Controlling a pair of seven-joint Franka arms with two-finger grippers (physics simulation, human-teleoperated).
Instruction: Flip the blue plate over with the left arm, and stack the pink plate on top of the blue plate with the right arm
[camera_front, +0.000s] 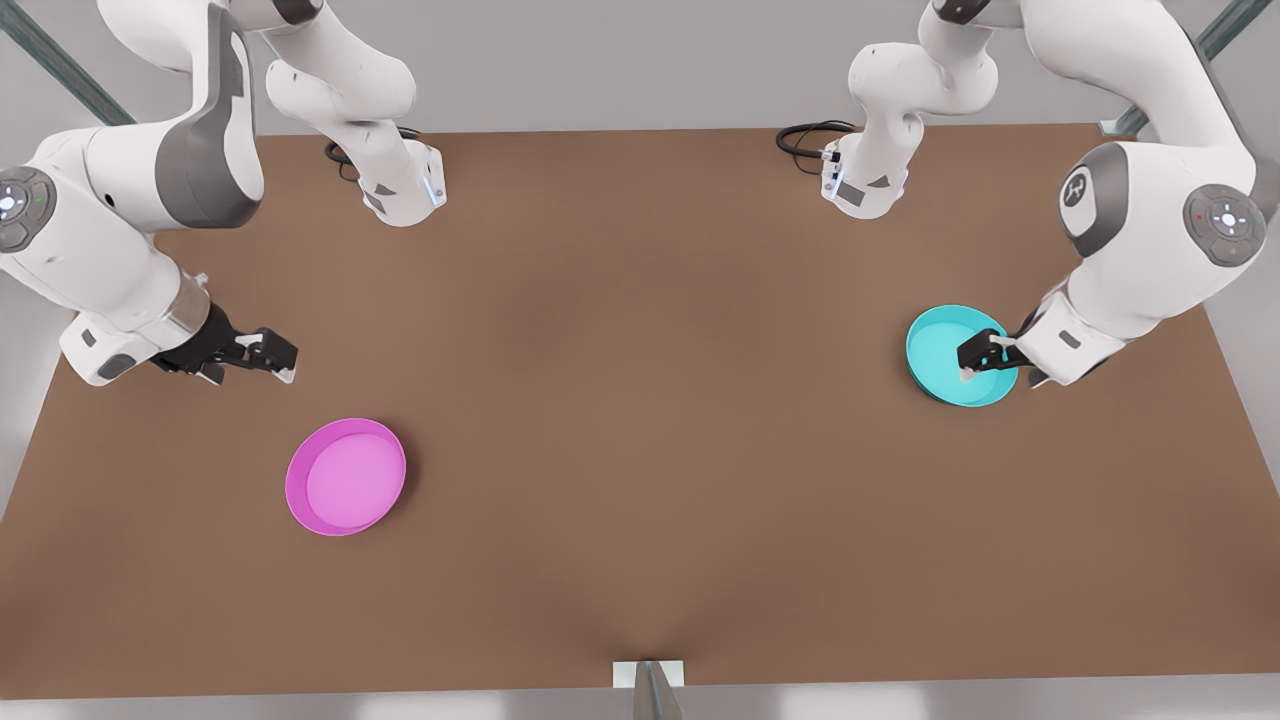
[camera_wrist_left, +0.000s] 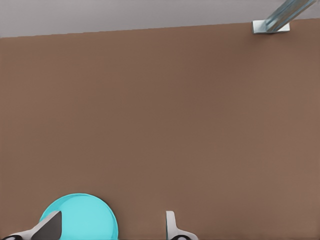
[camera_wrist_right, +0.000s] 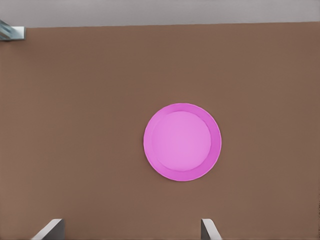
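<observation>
Jaws: left gripper (camera_front: 975, 362) spread wide, straddling rim of blue plate (camera_front: 945, 345) at front view's right, placed for the flip. Right gripper (camera_front: 272, 358) jaws parted, empty, waiting above-left of pink plate (camera_front: 346, 477), lower left on tabletop (camera_front: 640, 400).

One blue plate (camera_front: 945, 352), one pink plate (camera_front: 346, 477), two arms, one table (camera_front: 640, 400)
</observation>
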